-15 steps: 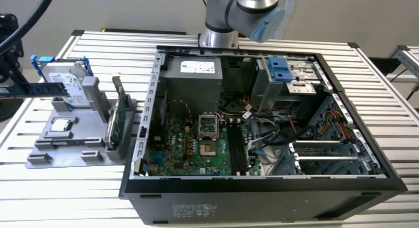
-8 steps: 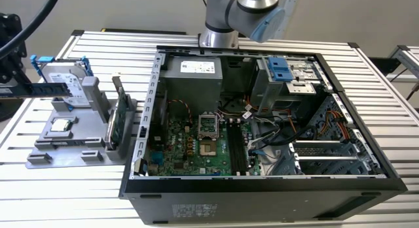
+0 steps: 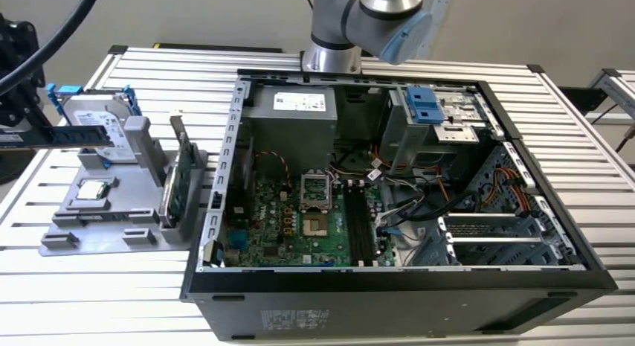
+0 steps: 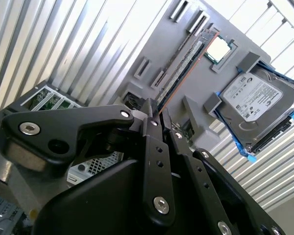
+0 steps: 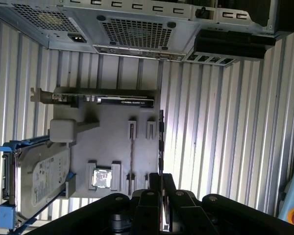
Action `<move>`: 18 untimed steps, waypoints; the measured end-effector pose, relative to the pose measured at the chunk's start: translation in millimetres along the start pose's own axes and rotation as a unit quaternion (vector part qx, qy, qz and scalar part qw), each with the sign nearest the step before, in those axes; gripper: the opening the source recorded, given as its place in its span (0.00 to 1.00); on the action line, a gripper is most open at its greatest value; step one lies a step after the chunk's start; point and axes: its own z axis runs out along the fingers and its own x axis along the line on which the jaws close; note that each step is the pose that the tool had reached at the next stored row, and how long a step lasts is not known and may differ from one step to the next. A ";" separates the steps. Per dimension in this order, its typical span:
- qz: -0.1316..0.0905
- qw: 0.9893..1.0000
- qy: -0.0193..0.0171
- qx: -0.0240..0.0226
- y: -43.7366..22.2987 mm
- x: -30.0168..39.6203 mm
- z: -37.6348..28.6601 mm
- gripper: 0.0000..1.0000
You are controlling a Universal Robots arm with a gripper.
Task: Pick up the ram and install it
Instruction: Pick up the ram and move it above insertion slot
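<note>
The ram (image 3: pixel 70 135) is a thin dark stick hanging level in the air at the exterior view's left edge, above the grey parts holder (image 3: pixel 109 223). My gripper (image 3: pixel 8 134) is shut on it near its middle. Both wrist views show the ram edge-on (image 5: pixel 160 142) (image 4: pixel 183 66), reaching out from between my closed fingers (image 5: pixel 161 178) (image 4: pixel 157 112), with the holder below it. The motherboard's black slots (image 3: pixel 359 227) lie inside the open computer case (image 3: pixel 223 138), far to the exterior view's right of the gripper.
On the holder stand a silver hard drive in a blue frame (image 3: pixel 100 126), a green card with a metal bracket (image 3: pixel 178 175) and a small square chip (image 3: pixel 94 188). The arm's base (image 3: pixel 332 33) rises behind the case. Cables cross the case interior (image 3: pixel 417 197).
</note>
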 end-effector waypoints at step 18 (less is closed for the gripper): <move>0.000 1.000 0.000 0.000 13.5 -1.0 0.3 0.00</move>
